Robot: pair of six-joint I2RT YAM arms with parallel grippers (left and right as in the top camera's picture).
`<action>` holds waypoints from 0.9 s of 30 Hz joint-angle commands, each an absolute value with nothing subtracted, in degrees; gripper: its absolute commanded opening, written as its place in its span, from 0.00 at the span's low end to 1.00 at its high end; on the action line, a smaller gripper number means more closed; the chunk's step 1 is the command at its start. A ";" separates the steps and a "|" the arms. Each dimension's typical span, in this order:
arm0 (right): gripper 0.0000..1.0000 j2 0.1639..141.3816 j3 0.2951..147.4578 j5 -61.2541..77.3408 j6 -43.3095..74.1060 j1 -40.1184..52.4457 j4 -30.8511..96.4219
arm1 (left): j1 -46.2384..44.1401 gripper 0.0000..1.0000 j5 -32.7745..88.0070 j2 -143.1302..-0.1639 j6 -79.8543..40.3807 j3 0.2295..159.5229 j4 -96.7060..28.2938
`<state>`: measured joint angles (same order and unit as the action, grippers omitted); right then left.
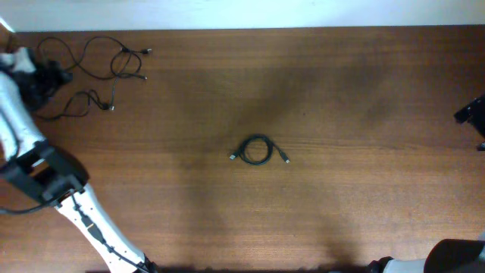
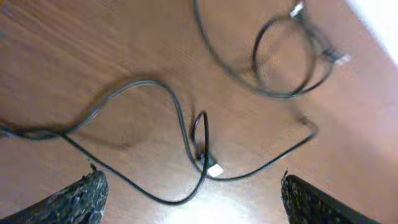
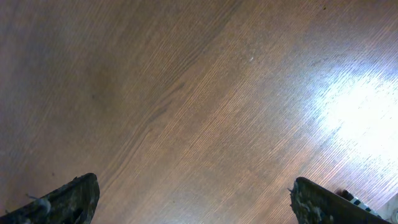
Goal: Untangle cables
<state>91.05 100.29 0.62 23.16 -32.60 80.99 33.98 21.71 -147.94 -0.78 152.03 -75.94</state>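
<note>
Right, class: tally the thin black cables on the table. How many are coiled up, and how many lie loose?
Coiled cable: 1
Loose cables: 2
Total: 3

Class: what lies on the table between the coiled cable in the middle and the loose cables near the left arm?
Nothing. The overhead view shows only bare wooden table between the coiled cable and the loose cables.
</note>
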 commanded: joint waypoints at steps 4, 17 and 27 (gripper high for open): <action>0.98 91.13 101.32 -0.30 22.79 -32.64 81.17 | 27.24 0.91 10.41 -153.77 0.93 151.83 -76.38; 0.98 91.13 101.32 -0.30 22.79 -32.64 81.17 | 26.15 0.00 8.16 -155.96 0.97 151.83 -74.61; 0.98 91.13 101.32 -0.30 22.79 -32.64 81.17 | 26.92 0.00 18.52 -156.00 19.09 151.83 -72.90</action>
<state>91.05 100.29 0.62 23.14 -32.60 80.99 25.91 14.52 -154.36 11.90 151.81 -73.25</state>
